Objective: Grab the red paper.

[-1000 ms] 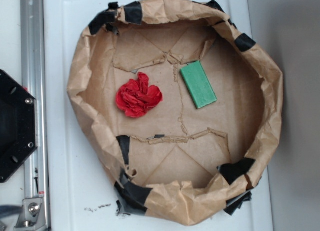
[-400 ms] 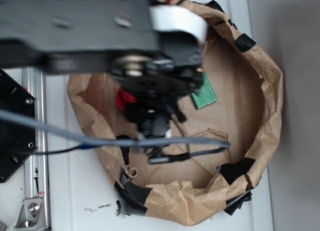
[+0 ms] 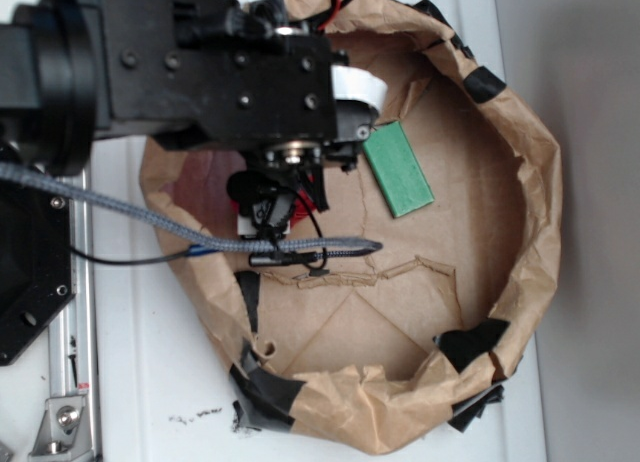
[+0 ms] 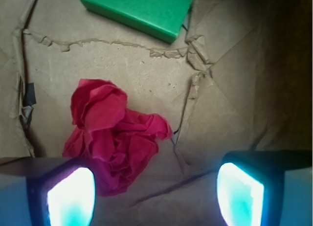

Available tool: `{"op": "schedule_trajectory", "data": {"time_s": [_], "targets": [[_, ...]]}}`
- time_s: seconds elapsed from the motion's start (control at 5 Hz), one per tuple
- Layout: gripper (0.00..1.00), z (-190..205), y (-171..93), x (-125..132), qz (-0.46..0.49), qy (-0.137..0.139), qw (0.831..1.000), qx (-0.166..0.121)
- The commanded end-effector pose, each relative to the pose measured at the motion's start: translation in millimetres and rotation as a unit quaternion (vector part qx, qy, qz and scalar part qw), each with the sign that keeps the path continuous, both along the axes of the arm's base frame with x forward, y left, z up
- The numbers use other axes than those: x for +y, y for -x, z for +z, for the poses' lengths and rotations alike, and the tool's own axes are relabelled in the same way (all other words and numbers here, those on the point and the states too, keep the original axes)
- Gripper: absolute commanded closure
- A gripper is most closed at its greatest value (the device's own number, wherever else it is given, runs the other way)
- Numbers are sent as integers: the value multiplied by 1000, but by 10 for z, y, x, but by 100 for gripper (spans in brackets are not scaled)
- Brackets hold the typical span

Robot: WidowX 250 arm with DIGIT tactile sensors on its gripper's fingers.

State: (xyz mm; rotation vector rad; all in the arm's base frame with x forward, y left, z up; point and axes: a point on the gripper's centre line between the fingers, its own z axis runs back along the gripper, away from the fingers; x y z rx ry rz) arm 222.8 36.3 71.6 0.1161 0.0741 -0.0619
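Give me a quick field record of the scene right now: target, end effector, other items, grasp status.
target: red paper, crumpled, lying on the brown paper liner
end effector: end effector open, fingers apart above the liner, target near the left finger
other items: green block, apart from the target
grasp status: not yet gripped

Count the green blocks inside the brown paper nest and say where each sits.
1. The green block lies flat on the upper right of the brown paper nest, apart from the red paper. The arm covers the upper left, but the earlier clear view shows no other there.
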Motion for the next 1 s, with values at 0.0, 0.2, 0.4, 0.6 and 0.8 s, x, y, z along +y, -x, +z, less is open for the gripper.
{"op": "schedule_trajectory", "data": {"time_s": [0.0, 0.2, 0.4, 0.6, 0.8], "targets": [[0, 58, -13, 71, 2, -3, 1000, -17], [0, -230, -104, 17, -48, 91, 993, -60], [100, -330, -229, -55, -39, 57, 996, -54], [100, -300, -251, -65, -22, 22, 999, -43], [100, 75, -315, -69, 3, -18, 998, -57]]}}
